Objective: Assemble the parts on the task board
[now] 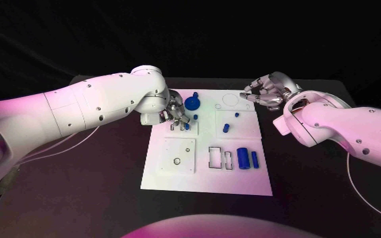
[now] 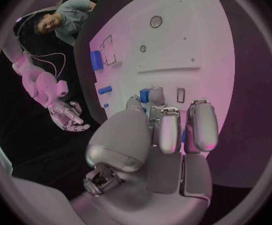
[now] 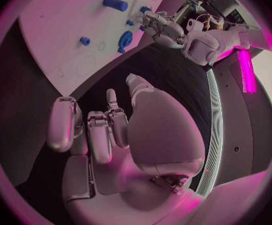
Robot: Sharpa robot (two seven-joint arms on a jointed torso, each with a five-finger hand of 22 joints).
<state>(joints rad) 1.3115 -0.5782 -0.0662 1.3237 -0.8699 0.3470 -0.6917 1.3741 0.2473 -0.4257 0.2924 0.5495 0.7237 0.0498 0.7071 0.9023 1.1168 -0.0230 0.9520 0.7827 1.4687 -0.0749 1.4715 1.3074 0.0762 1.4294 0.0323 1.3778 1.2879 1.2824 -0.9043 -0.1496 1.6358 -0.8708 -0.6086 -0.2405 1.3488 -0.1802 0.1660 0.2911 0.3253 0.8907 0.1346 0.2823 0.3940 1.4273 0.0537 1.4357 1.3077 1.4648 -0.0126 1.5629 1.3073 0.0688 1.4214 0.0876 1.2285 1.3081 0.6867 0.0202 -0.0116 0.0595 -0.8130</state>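
Board (image 1: 238,180) lay flat mid-surface (image 1: 103,194), white, long side running away from the robot. Parts on it: two blue cylinders (image 1: 248,158) side by side near the right edge, beside a rectangular cutout (image 1: 215,157); a small blue peg (image 1: 226,128) in the middle right panel; a tiny blue piece (image 1: 237,114) above it; a blue round gear-like part (image 1: 193,102) at the far left end. A round outline (image 1: 230,99) sat at the far right end. Left hand (image 1: 173,111) was over the board's far left edge, just beside the gear-like part, fingers (image 2: 203,122) pointed down at the board and bunched close together; in the left wrist view a small blue piece (image 2: 145,95) showed just past the fingertips, cannot tell if it was pinched or merely touched. Right hand (image 1: 266,92) hung off the board's far right corner, above the dark surface, fingers (image 3: 64,122) curled in loosely with nothing in them. Right wrist view showed the board corner with a cylinder (image 3: 115,4), the gear-like part (image 3: 125,39) and a small peg (image 3: 85,41), well apart from that hand. The two hands were well apart, board between them.
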